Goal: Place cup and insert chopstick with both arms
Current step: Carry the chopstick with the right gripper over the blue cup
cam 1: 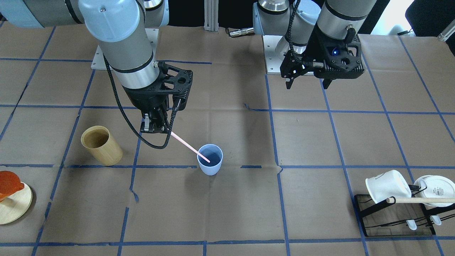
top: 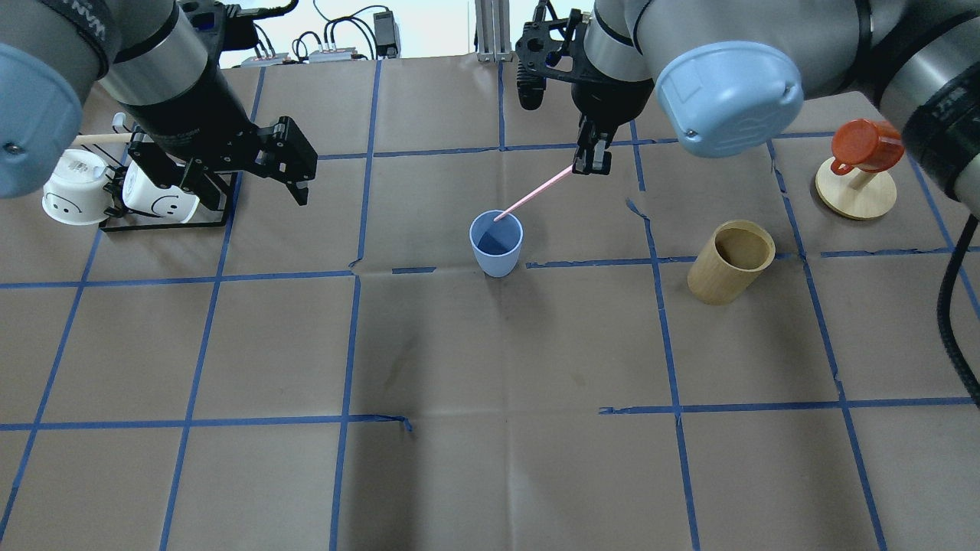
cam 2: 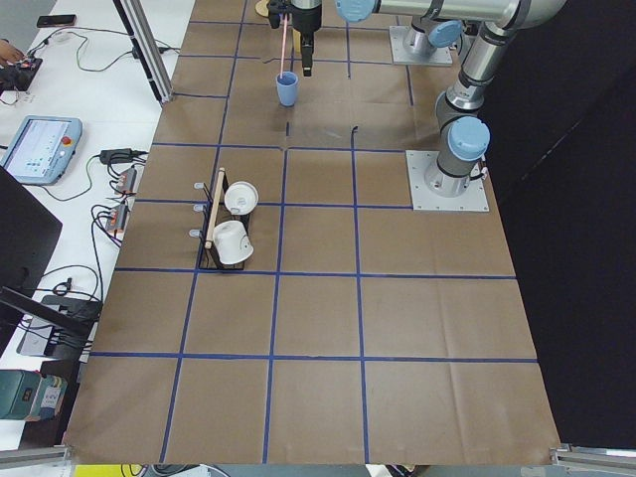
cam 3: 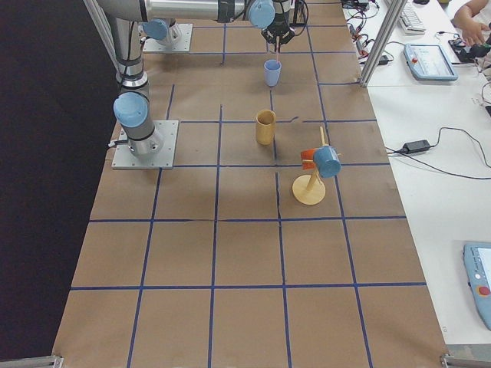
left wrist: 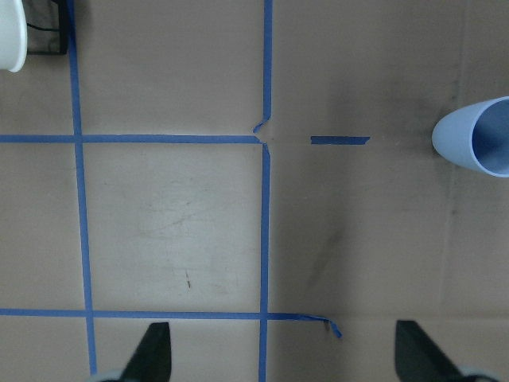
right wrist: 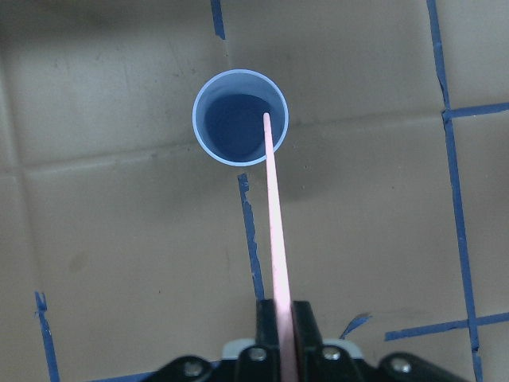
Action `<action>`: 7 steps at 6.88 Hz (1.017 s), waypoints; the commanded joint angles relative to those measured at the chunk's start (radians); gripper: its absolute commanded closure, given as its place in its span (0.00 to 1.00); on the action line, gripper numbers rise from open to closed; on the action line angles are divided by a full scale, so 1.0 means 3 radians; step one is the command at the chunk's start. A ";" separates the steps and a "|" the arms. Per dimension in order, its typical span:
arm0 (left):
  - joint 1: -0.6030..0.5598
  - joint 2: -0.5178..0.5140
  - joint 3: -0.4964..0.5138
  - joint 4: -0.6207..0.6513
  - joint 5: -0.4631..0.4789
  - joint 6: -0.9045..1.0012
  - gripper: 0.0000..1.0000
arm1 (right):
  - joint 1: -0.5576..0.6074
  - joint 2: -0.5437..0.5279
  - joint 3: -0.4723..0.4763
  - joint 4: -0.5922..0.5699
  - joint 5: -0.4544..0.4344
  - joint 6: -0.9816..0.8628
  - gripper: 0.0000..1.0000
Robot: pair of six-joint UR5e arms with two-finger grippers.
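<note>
The light blue cup stands upright near the table's middle; it also shows in the overhead view and the right wrist view. My right gripper is shut on the upper end of the pale pink chopstick. The chopstick slants down, and its lower tip is in the cup's mouth. My left gripper is open and empty, raised off to the cup's side; the cup sits at the right edge of its view.
A tan bamboo cup stands on the right arm's side of the blue cup. A red mug hangs on a wooden stand further out. A black rack with white mugs and a wooden rod stands below my left arm.
</note>
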 commanded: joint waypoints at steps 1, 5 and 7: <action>0.0000 0.0003 -0.0008 0.0000 0.0000 0.0000 0.00 | 0.0001 -0.0006 0.0068 -0.0020 -0.0024 0.0005 0.93; 0.0000 0.0013 -0.0008 0.0000 0.0006 0.0000 0.00 | 0.0062 0.0070 0.0124 -0.0050 0.0027 0.0169 0.87; -0.0005 0.0008 -0.0014 0.0005 0.0001 0.0005 0.00 | 0.0205 0.0152 0.0094 -0.0229 0.0027 0.0179 0.16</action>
